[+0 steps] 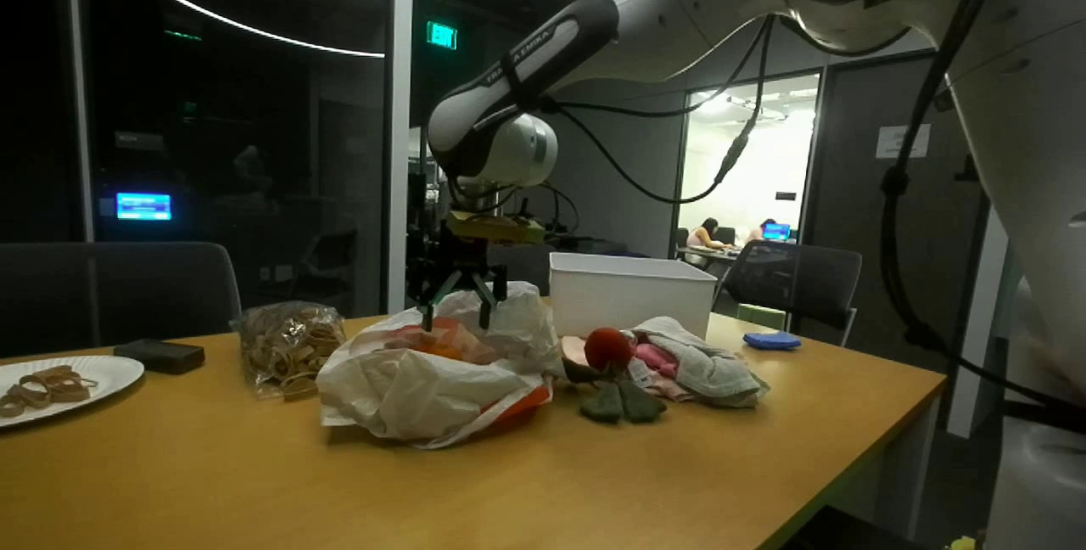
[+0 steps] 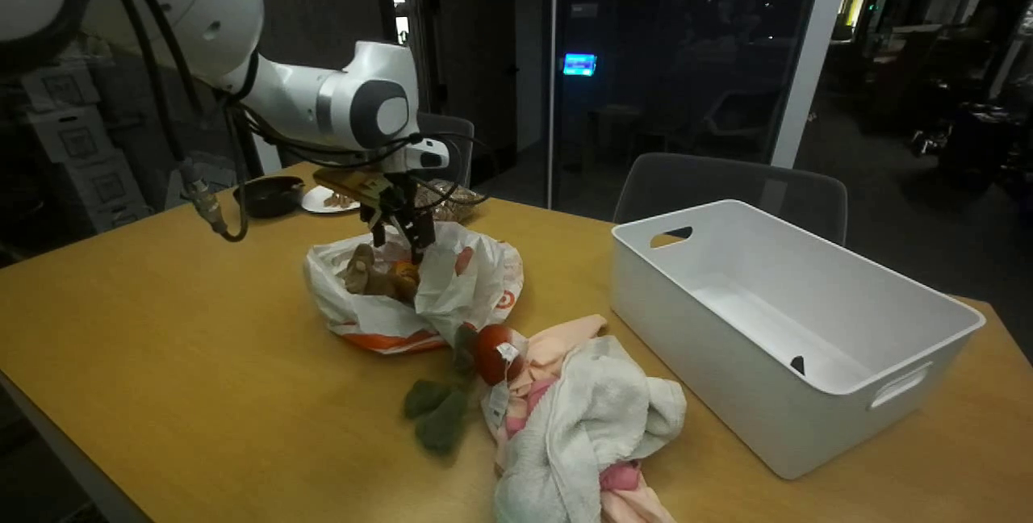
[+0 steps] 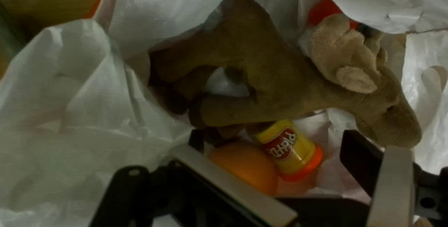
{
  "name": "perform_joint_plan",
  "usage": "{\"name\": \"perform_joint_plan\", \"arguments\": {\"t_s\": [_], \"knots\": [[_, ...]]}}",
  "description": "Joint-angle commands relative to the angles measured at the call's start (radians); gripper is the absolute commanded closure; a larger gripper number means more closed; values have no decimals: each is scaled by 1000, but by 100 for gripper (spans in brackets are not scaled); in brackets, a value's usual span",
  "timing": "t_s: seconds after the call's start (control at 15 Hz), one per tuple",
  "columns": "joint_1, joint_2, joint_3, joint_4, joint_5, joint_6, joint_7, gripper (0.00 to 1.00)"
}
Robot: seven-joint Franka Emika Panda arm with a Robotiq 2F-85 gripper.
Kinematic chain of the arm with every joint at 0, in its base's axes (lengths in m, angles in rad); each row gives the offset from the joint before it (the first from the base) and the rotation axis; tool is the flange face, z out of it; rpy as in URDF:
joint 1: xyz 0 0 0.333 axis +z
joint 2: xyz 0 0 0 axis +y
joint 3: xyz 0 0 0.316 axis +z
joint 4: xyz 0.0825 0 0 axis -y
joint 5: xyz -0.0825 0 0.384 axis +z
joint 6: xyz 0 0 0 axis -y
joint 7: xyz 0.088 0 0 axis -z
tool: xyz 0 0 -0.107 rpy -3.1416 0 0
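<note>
My gripper (image 1: 456, 317) hangs over the mouth of the white bag (image 1: 382, 401), spread wide, nothing in its grip; whether it brushes the plastic, I can't tell. Looking down through the wrist view, I've got a yellow tub (image 3: 297, 162) lying inside the bag, below the gap, its red label (image 3: 281, 143) turned up to me, and I read Play-D, the end of the word unclear. A round orange thing (image 3: 245, 164) sits just beside the tub, partly hidden by the gripper, and a brown plush (image 3: 276, 73) sprawls next to the pair. On the bag's outside there's a red bullseye (image 2: 506, 299), the Target mark. My own arm (image 1: 543, 49) carries EMIKA in plain capitals, with a black strap (image 1: 521, 90) across the word before it. Further back a green sign (image 1: 442, 35) glows, probably EXIT, though the letters are blurry. Near the bag, a round red thing (image 2: 487, 363) wears a white tag (image 2: 507, 352), print too small for me, and the towel (image 2: 589, 410) lies just beside it, with the white bin (image 2: 710, 353) near. There's a paper (image 1: 902, 143) on the door (image 1: 891, 210), too, but its writing I can't make out from here.
</note>
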Motion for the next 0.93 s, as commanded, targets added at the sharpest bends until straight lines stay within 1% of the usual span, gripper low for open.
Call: {"name": "perform_joint_plan", "arguments": {"t_s": [0.0, 0.27, 0.67, 0.8, 0.87], "knots": [[-29, 85, -9, 103, 22, -25, -33, 0], [-51, 156, -4, 173, 32, -79, -69, 0], [-50, 215, 29, 252, 72, -195, -122, 0], [-50, 218, 35, 264, 84, -211, -137, 0], [-42, 224, 26, 274, 69, -203, -129, 0]]}}
